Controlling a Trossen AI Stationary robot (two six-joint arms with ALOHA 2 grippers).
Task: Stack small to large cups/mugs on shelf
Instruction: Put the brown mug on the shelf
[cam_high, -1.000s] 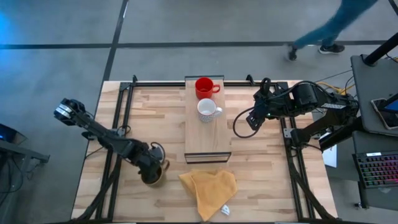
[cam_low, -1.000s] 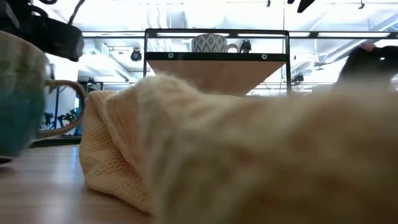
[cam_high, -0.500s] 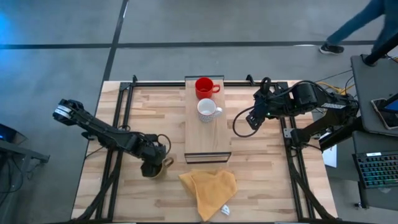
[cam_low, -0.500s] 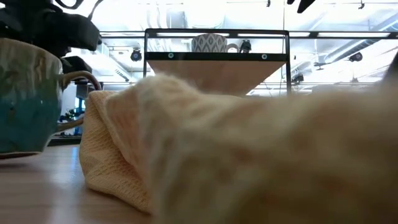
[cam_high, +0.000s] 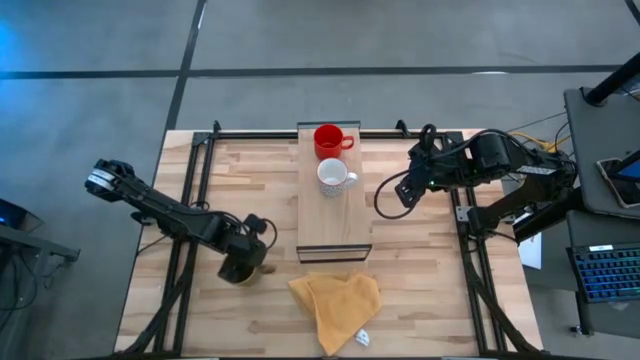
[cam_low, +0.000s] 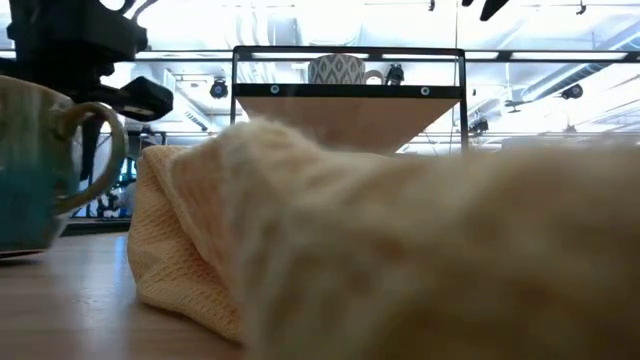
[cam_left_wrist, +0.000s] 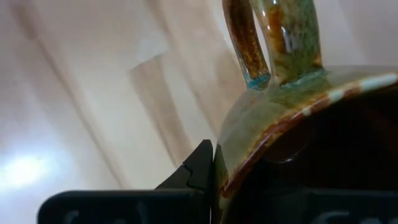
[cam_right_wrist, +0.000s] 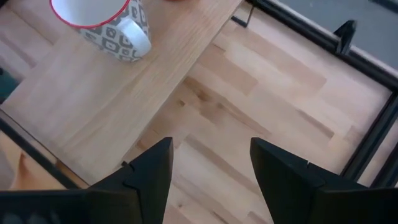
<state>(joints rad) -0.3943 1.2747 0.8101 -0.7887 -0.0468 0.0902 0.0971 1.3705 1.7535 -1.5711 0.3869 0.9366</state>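
Note:
The brown mug (cam_low: 35, 170) with a dark inside stands at the table's near left. In the high view only a sliver of the brown mug (cam_high: 263, 268) shows under my left gripper (cam_high: 243, 262), which is shut on it. The red mug (cam_high: 327, 140) and the white patterned mug (cam_high: 333, 177) stand on their bases on the light-wood shelf (cam_high: 335, 225). The red mug is at the shelf's far end. My right gripper (cam_high: 390, 200) is open and empty, right of the shelf. My left gripper holds the brown mug by its rim (cam_left_wrist: 249, 155), coming from above. One finger (cam_left_wrist: 199, 168) lies against the wall's outer side; the other is lost in the dark inside. The handle (cam_left_wrist: 245, 43) points away from the fingers. The mug is upright; whether its base touches the table I cannot tell.
A crumpled yellow cloth (cam_high: 335, 305) lies just near of the shelf's near end and fills most of the low view (cam_low: 400, 250). Dark metal frame bars (cam_high: 195, 200) run along the table's left and right sides. Bare planks lie between the brown mug and the shelf.
My left gripper has carried the brown mug a little toward the table's far edge and turned about its upright axis. The mug has turned with it: its handle, which still points toward the table's right, has swung a little toward the near edge.

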